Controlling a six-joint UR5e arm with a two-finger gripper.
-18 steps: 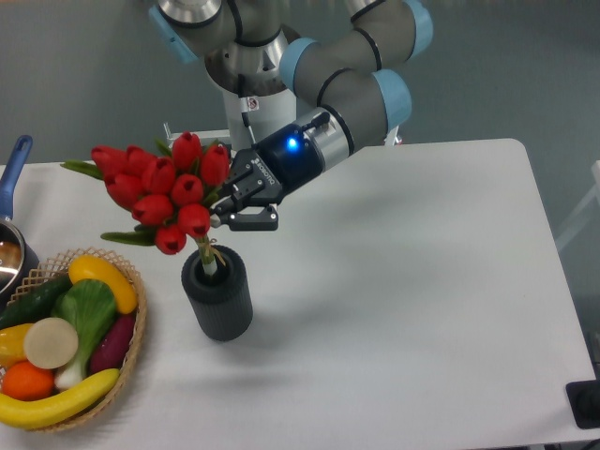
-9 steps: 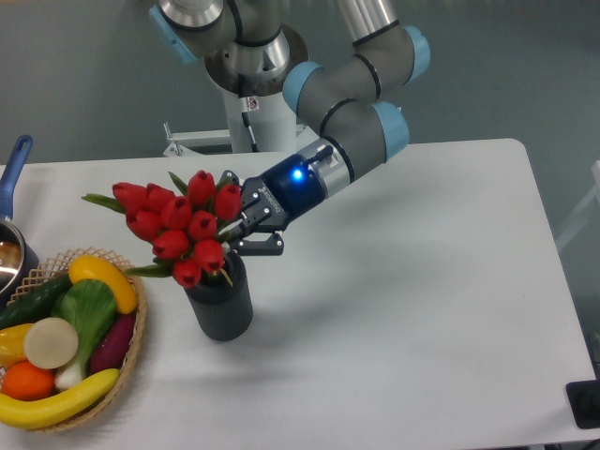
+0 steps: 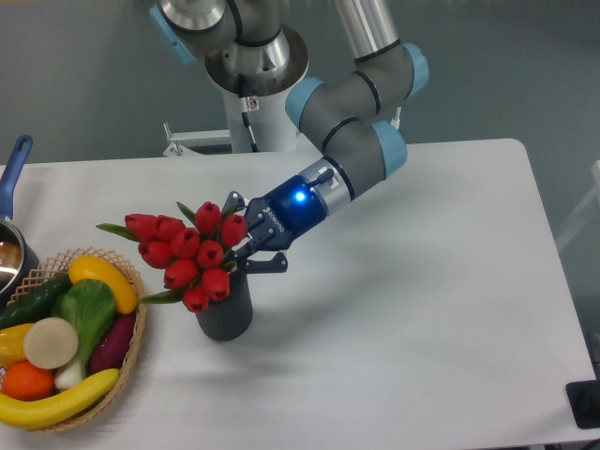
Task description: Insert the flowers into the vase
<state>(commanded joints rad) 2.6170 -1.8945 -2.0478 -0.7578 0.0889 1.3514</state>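
The flowers (image 3: 191, 249), a bunch of red tulip buds with green leaves, lean to the left with their stems down inside the vase (image 3: 228, 316). The buds rest right over its rim and hide the opening. The vase is a small dark grey cylinder standing upright on the white table, left of centre. My gripper (image 3: 242, 240) reaches in from the right, just above the vase rim, and is shut on the flowers at the base of the bunch. The stems themselves are hidden behind buds and fingers.
A wicker basket (image 3: 134, 349) with a banana, an orange, a leafy vegetable and other produce stands close to the vase's left. A pot with a blue handle (image 3: 13, 178) is at the left edge. The robot base (image 3: 253, 103) stands behind.
My gripper has come down and slightly right with the flowers. The stems have sunk deeper into the vase, and the buds now sit on its rim.
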